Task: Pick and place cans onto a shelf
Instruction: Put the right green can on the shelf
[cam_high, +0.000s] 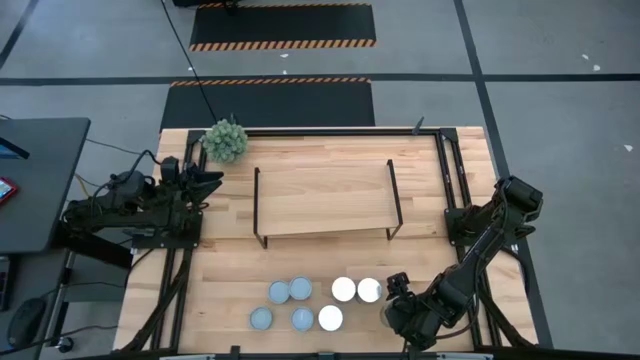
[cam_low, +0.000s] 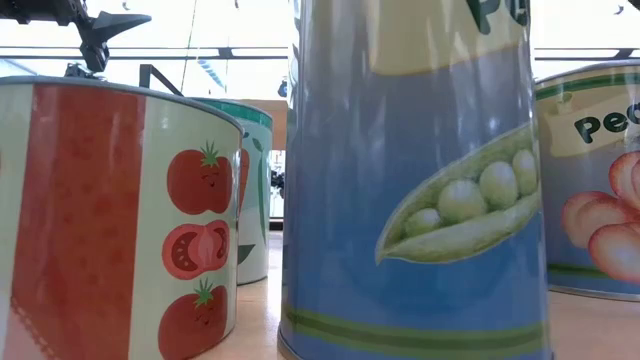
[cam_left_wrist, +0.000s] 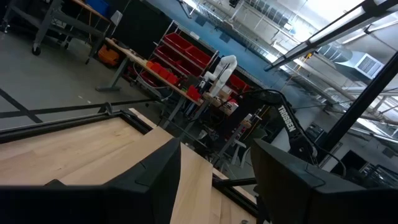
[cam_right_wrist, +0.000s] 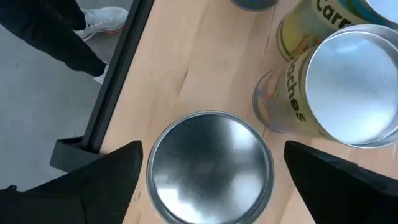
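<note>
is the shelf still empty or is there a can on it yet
Empty. In the high view the low light-wood shelf with black end frames carries nothing; the visible small round tins all stand on the tabletop near the front edge.

the can (cam_right_wrist: 210, 167) between my right gripper's (cam_right_wrist: 211, 180) matt black fingers (cam_right_wrist: 93, 180) has a brushed, shiny metal lid; its neighbours (cam_right_wrist: 348, 87) wear glossy printed labels, on a smooth, pale wood table (cam_right_wrist: 199, 68).
</note>
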